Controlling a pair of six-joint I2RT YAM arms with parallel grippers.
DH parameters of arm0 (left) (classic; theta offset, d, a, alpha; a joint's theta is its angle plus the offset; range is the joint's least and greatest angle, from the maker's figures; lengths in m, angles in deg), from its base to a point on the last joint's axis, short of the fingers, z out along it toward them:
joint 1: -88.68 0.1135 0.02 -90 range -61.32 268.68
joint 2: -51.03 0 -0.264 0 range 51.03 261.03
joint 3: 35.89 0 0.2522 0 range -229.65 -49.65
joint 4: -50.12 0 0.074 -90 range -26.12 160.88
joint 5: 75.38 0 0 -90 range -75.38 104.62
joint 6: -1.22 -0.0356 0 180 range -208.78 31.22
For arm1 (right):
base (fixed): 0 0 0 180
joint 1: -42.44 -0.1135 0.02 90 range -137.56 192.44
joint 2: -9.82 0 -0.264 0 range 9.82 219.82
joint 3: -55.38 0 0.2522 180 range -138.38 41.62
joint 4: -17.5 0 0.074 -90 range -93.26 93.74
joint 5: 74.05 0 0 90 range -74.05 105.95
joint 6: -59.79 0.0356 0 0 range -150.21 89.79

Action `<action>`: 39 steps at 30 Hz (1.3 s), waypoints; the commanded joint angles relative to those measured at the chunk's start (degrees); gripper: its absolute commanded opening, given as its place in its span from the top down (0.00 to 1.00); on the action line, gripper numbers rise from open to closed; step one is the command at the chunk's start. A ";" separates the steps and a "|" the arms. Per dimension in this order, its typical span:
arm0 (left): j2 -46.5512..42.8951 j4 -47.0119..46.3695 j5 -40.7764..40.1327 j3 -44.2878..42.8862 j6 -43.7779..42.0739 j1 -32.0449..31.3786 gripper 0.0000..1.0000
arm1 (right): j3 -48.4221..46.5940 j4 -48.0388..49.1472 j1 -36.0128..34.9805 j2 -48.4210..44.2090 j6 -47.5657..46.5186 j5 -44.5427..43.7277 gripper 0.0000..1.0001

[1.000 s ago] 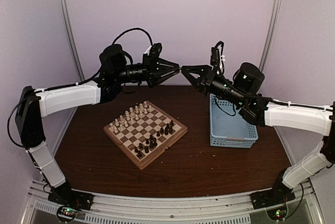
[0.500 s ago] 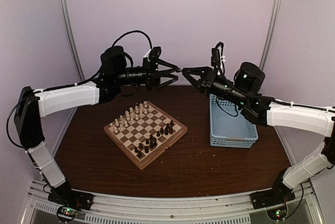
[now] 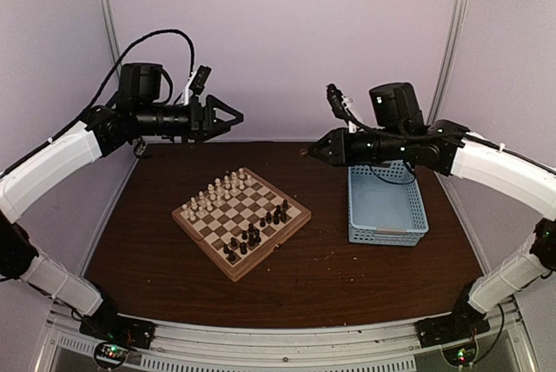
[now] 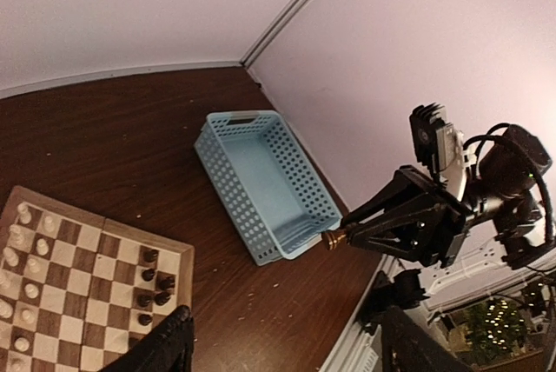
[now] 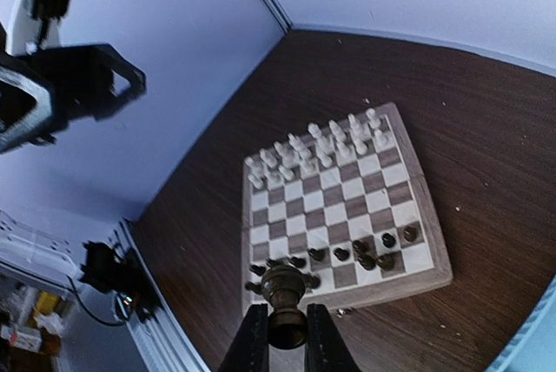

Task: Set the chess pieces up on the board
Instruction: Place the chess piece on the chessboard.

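The board (image 3: 269, 246) lies left of centre on the table, with cream chess pieces (image 3: 215, 193) along its far-left side and dark ones (image 3: 257, 231) along its near-right side. High over the back left, my left gripper (image 3: 233, 116) stands open and empty. In its own view the left gripper (image 4: 285, 313) shows wide-apart fingers with nothing between them. My right gripper (image 3: 310, 152) hovers above the table between board and basket. It is shut on a dark brown chess piece (image 5: 283, 278), which sticks out beyond its fingertips (image 5: 254, 328) and shows again as the dark piece (image 4: 333, 239).
A light blue lattice basket (image 3: 387, 209) sits right of the board, with nothing showing inside it in the left wrist view. Small crumbs dot the dark wooden table (image 3: 347, 276). Purple walls close the back and sides.
The two grippers met tip to tip at the back centre. The left one has opened and swung back to the left. The right one has moved lower, keeping the dark piece.
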 commanded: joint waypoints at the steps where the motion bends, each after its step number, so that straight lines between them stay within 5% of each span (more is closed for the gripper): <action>1: -1.49 10.79 -9.81 -0.77 -11.19 -0.06 0.26 | -5.77 -16.77 -1.53 7.09 -11.78 -4.11 0.97; 19: -6.96 13.65 -18.93 2.55 -16.96 0.00 0.25 | -21.02 -24.15 -4.46 31.99 -24.48 -16.94 0.96; 39: -6.46 14.40 -20.14 2.80 -19.13 0.00 0.24 | -27.57 -24.27 -3.98 42.86 -26.58 -22.62 0.95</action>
